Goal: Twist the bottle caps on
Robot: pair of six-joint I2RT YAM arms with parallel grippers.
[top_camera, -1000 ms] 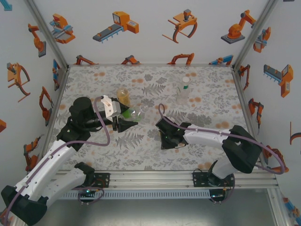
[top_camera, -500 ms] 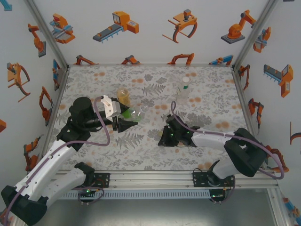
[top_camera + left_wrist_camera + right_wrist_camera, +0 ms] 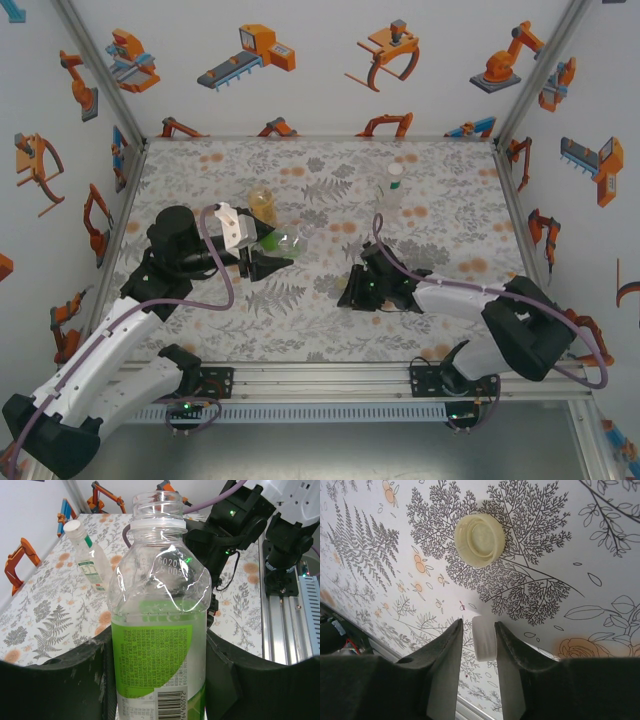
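Right gripper (image 3: 479,626) brackets a white cap (image 3: 484,640) edge-on; I cannot tell whether it grips. Beyond, upper centre, a yellow cap (image 3: 480,540) lies hollow-up. Left gripper (image 3: 159,640) clamps the bottle (image 3: 157,580), its open neck toward the right arm.

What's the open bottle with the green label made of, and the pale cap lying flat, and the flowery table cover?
Bottle: clear, glossy thin plastic, going by glare and dents. Cap: matte pale-yellow plastic with moulded, faintly ribbed rim. Cover: smooth printed sheet, perhaps vinyl or paper; can't tell.
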